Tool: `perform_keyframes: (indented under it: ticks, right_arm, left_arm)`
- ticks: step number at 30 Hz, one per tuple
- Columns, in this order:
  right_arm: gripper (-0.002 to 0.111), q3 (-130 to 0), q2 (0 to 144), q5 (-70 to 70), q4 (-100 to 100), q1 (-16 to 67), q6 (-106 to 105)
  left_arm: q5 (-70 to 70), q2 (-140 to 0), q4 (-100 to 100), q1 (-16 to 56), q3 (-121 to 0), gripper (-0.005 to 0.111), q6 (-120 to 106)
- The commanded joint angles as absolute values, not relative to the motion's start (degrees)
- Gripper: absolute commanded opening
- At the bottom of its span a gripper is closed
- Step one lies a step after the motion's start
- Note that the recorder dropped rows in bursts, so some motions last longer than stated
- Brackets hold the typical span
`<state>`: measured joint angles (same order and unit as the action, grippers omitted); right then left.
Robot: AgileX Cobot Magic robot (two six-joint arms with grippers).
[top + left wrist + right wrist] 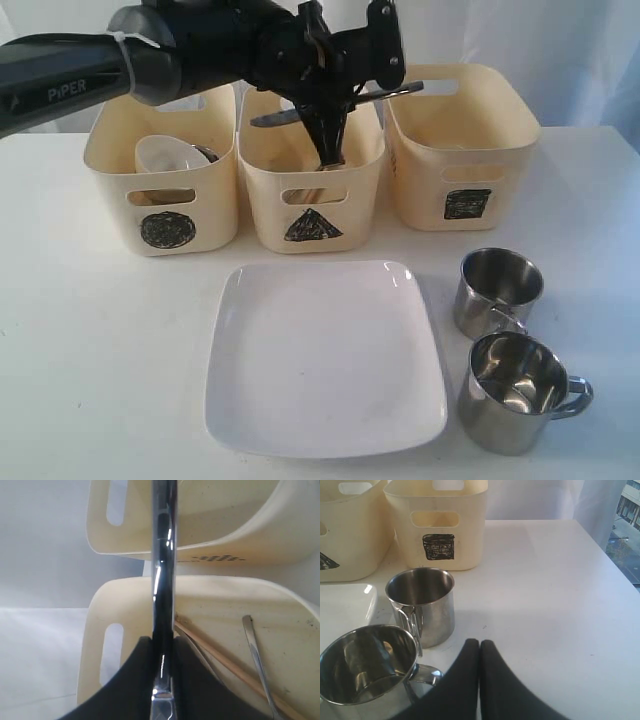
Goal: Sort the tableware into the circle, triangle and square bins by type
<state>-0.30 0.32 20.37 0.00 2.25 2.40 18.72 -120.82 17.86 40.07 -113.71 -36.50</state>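
Big white sq. plate point(325, 360) lies flat, front-centre. Two steel mugs sit just right of it: near mug point(515, 392), far mug point(497, 290). Slim shiny steel knife point(390, 93) is clamped in L gripper point(162, 647) above triangle bin point(312, 200). White table point(100, 380), pale backdrop. Knife's long axis runs approx. level, left-right, right end slightly higher. R gripper point(479, 647) has fingers pressed together, empty, nr mugs.

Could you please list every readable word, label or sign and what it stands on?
"PiPER": on the left arm.
Black circle sign: front of the left bin.
Black triangle sign: middle bin.
Black square sign: right bin.
Dotted mark on a bin wall, left wrist view: unreadable.
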Motion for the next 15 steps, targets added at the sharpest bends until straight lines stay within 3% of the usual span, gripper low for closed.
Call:
perform_keyframes:
  ticks: [1,8,15]
  right_arm:
    - [0.000,0.00,0.00,19.57,0.00,2.31,2.18]
    - [0.000,0.00,0.00,19.57,0.00,2.31,2.18]
    - [0.000,0.00,0.00,19.57,0.00,2.31,2.18]
  left_arm:
    - [18.60,-120.62,17.35,40.05,-113.99,0.007,-34.91]
    - [18.68,-120.62,17.35,40.05,-113.99,0.027,-34.41]
    - [19.68,-120.62,17.57,40.05,-113.99,0.031,-34.41]
